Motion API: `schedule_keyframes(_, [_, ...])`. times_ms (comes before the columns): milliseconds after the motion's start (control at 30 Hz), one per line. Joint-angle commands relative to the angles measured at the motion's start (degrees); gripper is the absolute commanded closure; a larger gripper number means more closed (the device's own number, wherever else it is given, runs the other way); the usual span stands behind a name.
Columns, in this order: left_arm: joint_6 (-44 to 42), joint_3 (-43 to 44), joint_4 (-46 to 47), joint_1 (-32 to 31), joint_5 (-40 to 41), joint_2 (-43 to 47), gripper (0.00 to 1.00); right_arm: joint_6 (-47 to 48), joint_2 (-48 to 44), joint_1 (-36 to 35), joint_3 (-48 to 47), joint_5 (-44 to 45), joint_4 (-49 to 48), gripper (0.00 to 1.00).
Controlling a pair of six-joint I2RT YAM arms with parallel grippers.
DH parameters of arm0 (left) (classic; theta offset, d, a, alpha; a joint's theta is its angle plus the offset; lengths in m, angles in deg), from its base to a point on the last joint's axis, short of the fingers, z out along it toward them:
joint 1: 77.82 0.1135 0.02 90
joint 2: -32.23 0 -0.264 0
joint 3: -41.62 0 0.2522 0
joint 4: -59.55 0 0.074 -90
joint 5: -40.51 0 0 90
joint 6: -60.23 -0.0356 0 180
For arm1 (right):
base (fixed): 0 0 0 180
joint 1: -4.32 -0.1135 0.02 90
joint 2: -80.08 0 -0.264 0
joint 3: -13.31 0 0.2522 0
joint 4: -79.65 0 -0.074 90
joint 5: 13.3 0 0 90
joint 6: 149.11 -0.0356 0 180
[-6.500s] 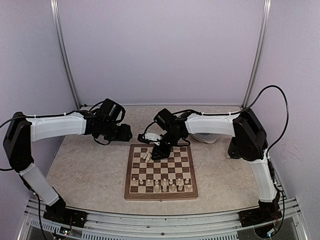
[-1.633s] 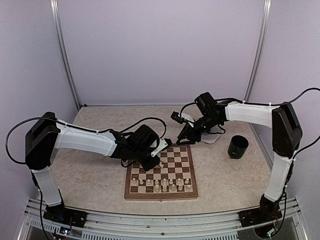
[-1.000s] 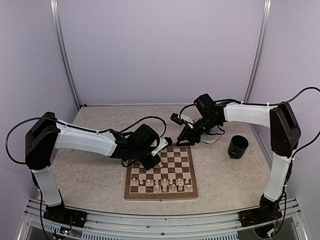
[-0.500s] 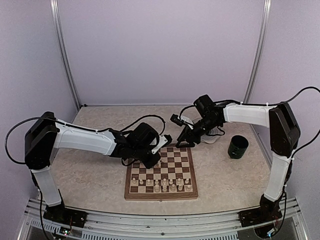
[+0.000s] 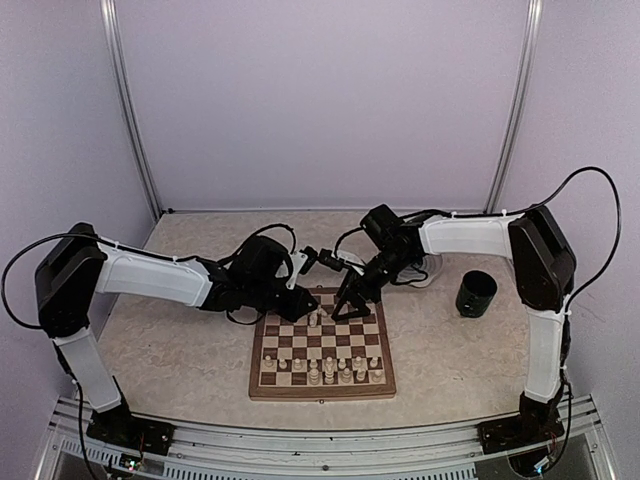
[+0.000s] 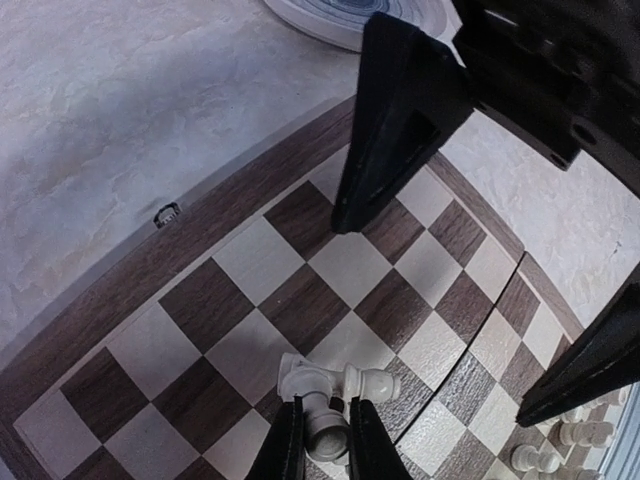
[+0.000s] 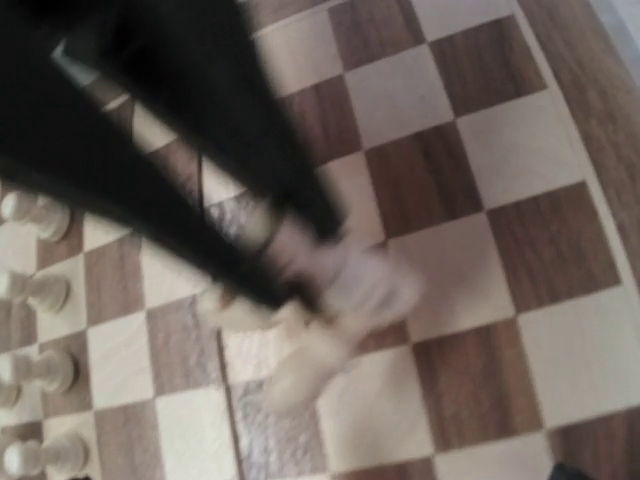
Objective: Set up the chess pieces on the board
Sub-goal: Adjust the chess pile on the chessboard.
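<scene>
The board (image 5: 320, 393) lies near the table's front edge, with several pale chess pieces (image 5: 320, 372) standing in its two near rows. A few more pieces (image 6: 365, 380) lie tipped over on its middle squares. My left gripper (image 6: 323, 405) is shut on one of these, a pale piece (image 6: 325, 435), low over the board (image 6: 250, 265). From above, the left gripper (image 5: 312, 314) sits beside the right gripper (image 5: 350, 298). My right gripper (image 6: 435, 320) is open wide, its black fingers (image 6: 395, 120) just to the right of that piece. The right wrist view is blurred: black fingers (image 7: 220, 220) over pale pieces (image 7: 340, 300).
A round grey-ringed plate (image 5: 425, 270) sits behind the board's far right corner, its edge (image 6: 350, 15) also in the left wrist view. A dark cup (image 5: 476, 293) stands to the right. The two arms' fingers are close together over the board's far half.
My right gripper has shifted a little over the board's far half and opened wide. My left gripper closed on a piece, and its wrist shifted right.
</scene>
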Motion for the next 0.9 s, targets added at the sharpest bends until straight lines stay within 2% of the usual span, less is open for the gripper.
schedule_keyframes(0, [6.4,-3.1,8.0,0.1,-5.7,2.7,1.00,-1.8,3.3,-1.0,-4.9,-1.0,2.0,0.01])
schedule_keyframes(233, [12.2,-8.2,15.1,0.3,-7.4,4.6,1.00,-4.3,6.1,-1.8,-7.7,-3.3,2.7,0.01])
schedule_keyframes(533, [17.5,-10.7,18.0,0.3,-4.3,6.8,1.00,-5.3,1.9,-1.5,-4.4,-2.8,-0.6,0.01])
schedule_keyframes(867, [23.2,-13.4,25.2,0.2,-8.4,7.2,1.00,-8.6,4.7,-1.9,-7.3,-7.7,-2.4,0.01])
